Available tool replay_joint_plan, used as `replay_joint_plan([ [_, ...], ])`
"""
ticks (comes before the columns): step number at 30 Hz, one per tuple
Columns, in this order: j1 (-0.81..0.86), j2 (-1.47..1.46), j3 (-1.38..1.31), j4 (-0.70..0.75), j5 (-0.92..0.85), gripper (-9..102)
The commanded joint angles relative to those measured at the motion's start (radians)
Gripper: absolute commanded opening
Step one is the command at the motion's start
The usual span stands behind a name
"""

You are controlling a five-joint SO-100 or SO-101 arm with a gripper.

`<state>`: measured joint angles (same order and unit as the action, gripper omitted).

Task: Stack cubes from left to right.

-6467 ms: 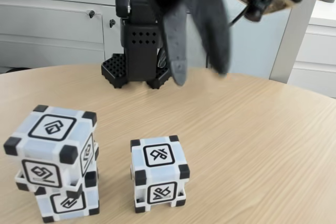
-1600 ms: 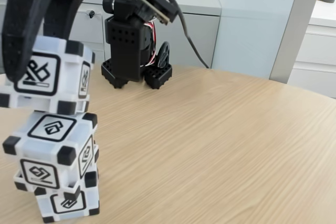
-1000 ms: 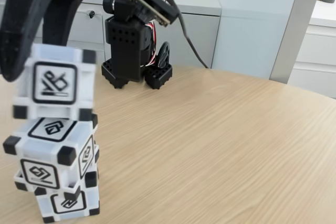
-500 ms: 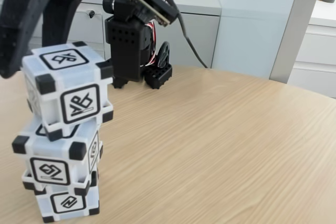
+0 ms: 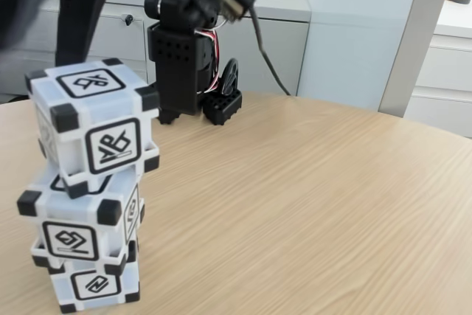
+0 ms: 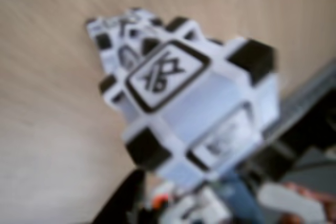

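Three cubes stand in one stack at the left of the fixed view. The top cube (image 5: 92,127) sits turned and offset on the middle cube (image 5: 77,226), which rests on the bottom cube (image 5: 96,285). My gripper (image 5: 51,31) is a dark blur above the stack, open and holding nothing. The wrist view looks down on the top cube (image 6: 184,103), with a lower cube (image 6: 118,35) peeking out past it. One dark finger (image 6: 123,203) shows beside the top cube, apart from it.
The black arm base (image 5: 184,57) stands at the back of the round wooden table (image 5: 310,197), with a cable hanging from the arm. White cabinets run behind the table. The table surface stretches to the right of the stack.
The third cube was carried over the two-cube stack, set down and let go, ending turned on top. The fingers have since risen away from it.
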<state>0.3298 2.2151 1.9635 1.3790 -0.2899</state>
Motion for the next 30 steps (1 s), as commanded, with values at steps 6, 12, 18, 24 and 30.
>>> replay_joint_plan([
  [6,-0.008,0.299,-0.023,0.002,0.025,8],
  [12,-0.198,0.383,-0.012,0.002,0.149,0],
  [18,-0.390,0.376,0.054,-0.014,0.278,0],
  [24,-0.512,0.413,0.307,-0.018,0.299,0],
  [30,-0.548,0.681,0.532,-0.018,0.241,0],
])
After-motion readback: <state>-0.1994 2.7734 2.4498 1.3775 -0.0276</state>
